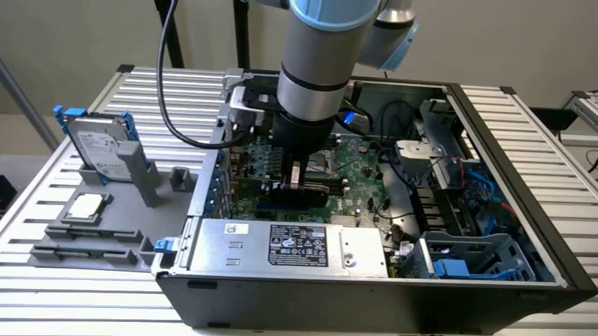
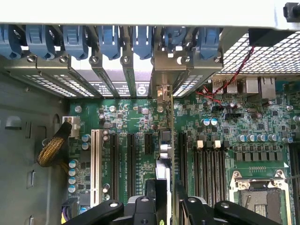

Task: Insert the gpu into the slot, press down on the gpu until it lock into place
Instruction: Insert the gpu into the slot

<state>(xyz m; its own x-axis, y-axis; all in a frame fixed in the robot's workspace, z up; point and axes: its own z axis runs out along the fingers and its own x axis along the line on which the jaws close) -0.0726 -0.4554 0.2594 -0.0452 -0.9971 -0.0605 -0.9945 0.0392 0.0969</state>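
**Computer case** (image 1: 523, 231): open black metal box on a slatted table (image 1: 56, 294). It contains:
- a green circuit board (image 2: 140, 117) ruled with parallel black sockets;
- a grey labelled power supply (image 1: 290, 245) along the near wall;
- a blue plastic drive cage (image 1: 467, 262) in the near corner on the exterior view's right.

**Gripper** (image 1: 301, 183): black fingers (image 2: 149, 199) drawn close, pinching the gpu (image 2: 163, 164). The gpu is a thin flat card standing on edge on the board, with its bracket end at the vented rear wall. The slot is hidden beneath it.

**Grey stand**, outside the case on the exterior view's left: holds a hard drive (image 1: 98, 147) and a square chip (image 1: 86, 205).
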